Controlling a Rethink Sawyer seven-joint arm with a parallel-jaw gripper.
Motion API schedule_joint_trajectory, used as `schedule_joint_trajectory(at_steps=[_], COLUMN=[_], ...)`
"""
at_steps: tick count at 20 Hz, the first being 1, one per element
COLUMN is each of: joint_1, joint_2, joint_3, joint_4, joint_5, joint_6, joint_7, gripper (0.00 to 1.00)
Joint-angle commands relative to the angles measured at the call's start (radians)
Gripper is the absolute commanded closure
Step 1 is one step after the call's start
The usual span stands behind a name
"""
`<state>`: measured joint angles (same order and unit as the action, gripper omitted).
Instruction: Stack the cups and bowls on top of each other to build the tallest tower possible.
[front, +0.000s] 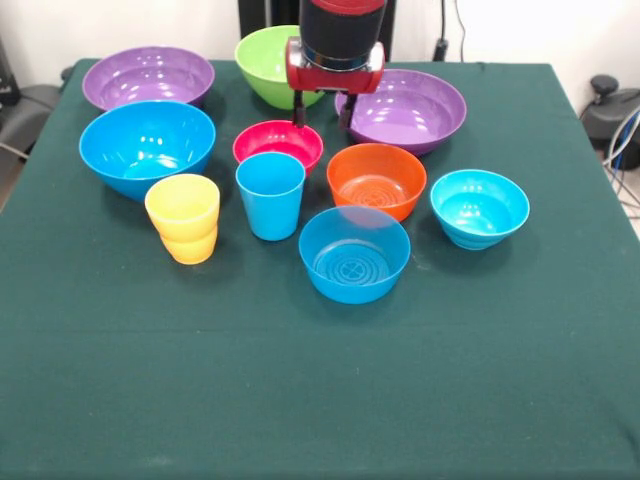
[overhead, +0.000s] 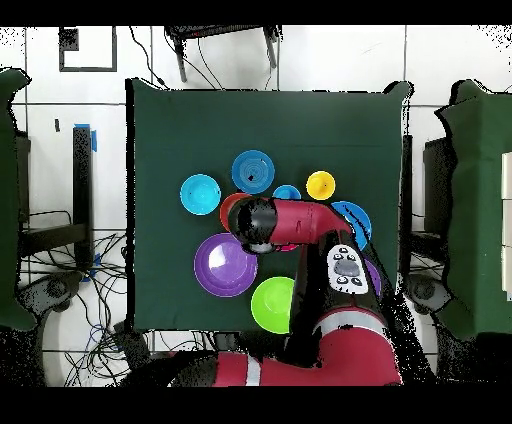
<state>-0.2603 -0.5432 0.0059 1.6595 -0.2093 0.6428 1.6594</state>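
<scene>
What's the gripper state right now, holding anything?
Gripper: open, holding nothing, hanging above the pink-red bowl.
</scene>
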Motion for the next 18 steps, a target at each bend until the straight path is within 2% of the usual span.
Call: schedule_joint_trajectory(at_steps=[1, 12, 18], joint_1=[0.007, 0.006, 0.008], joint_2=[0.045, 0.066, 0.080], joint_3=[0.092, 0.100, 0.108], joint_4=[-0.119, -0.251, -0.296], joint_5=[-0.079, -0.086, -0.093], joint_6=[0.105, 0.253, 0.289], joint_7=[-0.097, -0.142, -0.148], gripper=[0.00, 0.00, 0.00])
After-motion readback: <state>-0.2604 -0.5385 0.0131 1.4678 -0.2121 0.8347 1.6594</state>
